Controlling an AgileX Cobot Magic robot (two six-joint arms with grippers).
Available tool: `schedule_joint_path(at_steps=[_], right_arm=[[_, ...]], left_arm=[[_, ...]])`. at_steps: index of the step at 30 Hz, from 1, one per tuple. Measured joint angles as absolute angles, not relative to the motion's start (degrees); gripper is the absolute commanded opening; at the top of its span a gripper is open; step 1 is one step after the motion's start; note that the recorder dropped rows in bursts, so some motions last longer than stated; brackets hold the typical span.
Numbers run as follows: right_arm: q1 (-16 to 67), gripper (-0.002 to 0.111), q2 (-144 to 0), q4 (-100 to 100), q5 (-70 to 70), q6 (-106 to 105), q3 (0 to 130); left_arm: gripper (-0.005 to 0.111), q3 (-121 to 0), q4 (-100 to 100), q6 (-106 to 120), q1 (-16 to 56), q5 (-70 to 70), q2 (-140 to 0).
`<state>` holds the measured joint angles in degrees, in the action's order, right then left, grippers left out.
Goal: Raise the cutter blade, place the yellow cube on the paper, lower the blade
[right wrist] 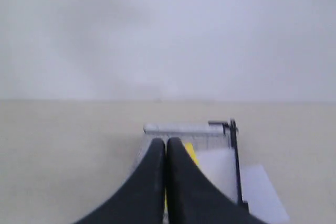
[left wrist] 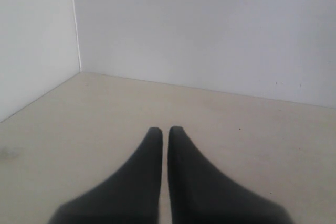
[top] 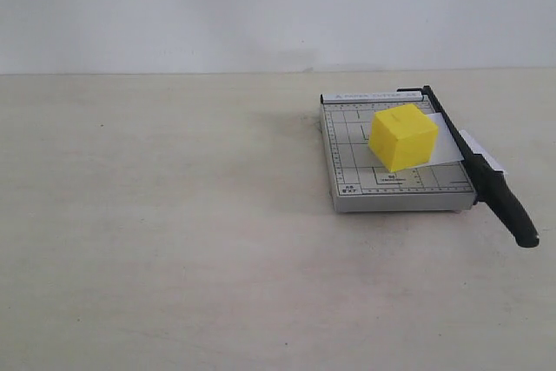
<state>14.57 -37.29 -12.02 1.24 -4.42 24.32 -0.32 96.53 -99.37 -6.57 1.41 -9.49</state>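
In the exterior view the yellow cube [top: 402,136] sits on the paper [top: 445,147], which lies on the grey gridded cutter base [top: 347,182] and sticks out past its right side. The cutter blade [top: 486,175] lies down along the base's right edge, its thick black handle toward the front. Neither arm shows in this view. In the right wrist view my right gripper [right wrist: 166,141] is shut and empty, short of the cutter, with the yellow cube [right wrist: 191,154] partly hidden behind its fingers and the cutter blade [right wrist: 235,162] beside the paper [right wrist: 218,167]. My left gripper [left wrist: 164,130] is shut over bare table.
The cutter stands on a beige table [top: 174,241] at the right of centre. A white wall [top: 261,6] runs along the table's far edge. In the left wrist view two walls meet at a corner [left wrist: 77,51] at the table's end.
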Motion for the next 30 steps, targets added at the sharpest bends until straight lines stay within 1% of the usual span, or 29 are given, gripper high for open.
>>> schedule_joint_path(at_steps=[4, 8, 14, 23, 28, 29, 30], right_arm=[[16.3, 0.000, -22.5, -12.1, 0.0, -10.8, 16.8], [16.4, 0.000, -14.9, -12.1, 7.1, -13.5, 13.0], [16.5, 0.000, -8.7, -11.3, 22.5, -13.4, 11.9], [16.5, 0.000, -6.7, -8.6, 27.1, -11.7, 11.9], [8.3, 0.000, -5.4, -7.5, 29.9, -10.0, 11.9], [4.5, 0.000, -2.7, -7.0, 30.5, -9.8, 11.9], [3.2, 0.000, -1.6, -7.0, 30.6, -9.7, 11.8]], left_arm=[[0.004, -0.3, 96.5, -99.4, -6.6, 1.4, -9.5], [0.004, -0.3, 96.5, -99.4, -6.6, 1.4, -9.5], [0.004, -0.3, 96.5, -99.4, -6.6, 1.4, -9.5], [0.004, -0.3, 96.5, -99.4, -6.6, 1.4, -9.5], [0.004, -0.3, 96.5, -99.4, -6.6, 1.4, -9.5], [0.004, -0.3, 96.5, -99.4, -6.6, 1.4, -9.5], [0.004, -0.3, 96.5, -99.4, -6.6, 1.4, -9.5]])
